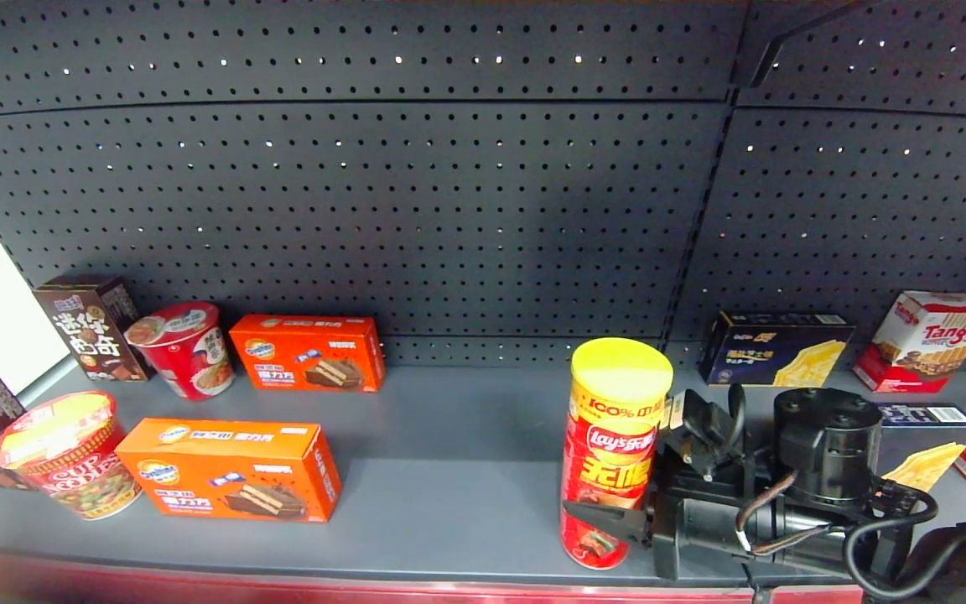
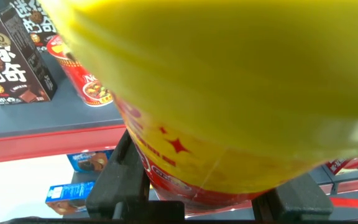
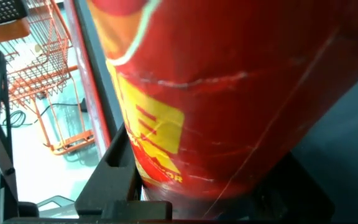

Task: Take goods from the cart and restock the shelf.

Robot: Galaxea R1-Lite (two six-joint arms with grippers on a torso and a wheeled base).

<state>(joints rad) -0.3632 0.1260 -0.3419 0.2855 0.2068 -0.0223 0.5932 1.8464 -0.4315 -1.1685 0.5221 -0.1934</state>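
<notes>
Glossy red cylindrical chips can (image 1: pixel 613 436), yellow-lidded, stands upright on the matte grey shelf (image 1: pixel 449 495), with my right gripper (image 1: pixel 630 470) opening around it; my left gripper (image 2: pixel 207 193) clasps a second can (image 2: pixel 229 74).

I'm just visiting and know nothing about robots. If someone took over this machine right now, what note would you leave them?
Right gripper: opening low around a chips can, which stands upright near the front edge of the shelf, apparently set down but not fully released.
Left gripper: shut on a second chips can, held out in front of the shelf's left part, not on it.
Done: one can is in place; orange boxes and noodle cups stand on the shelf.
Left: finish releasing the first can, shelve the second, then fetch more from the cart.
</notes>
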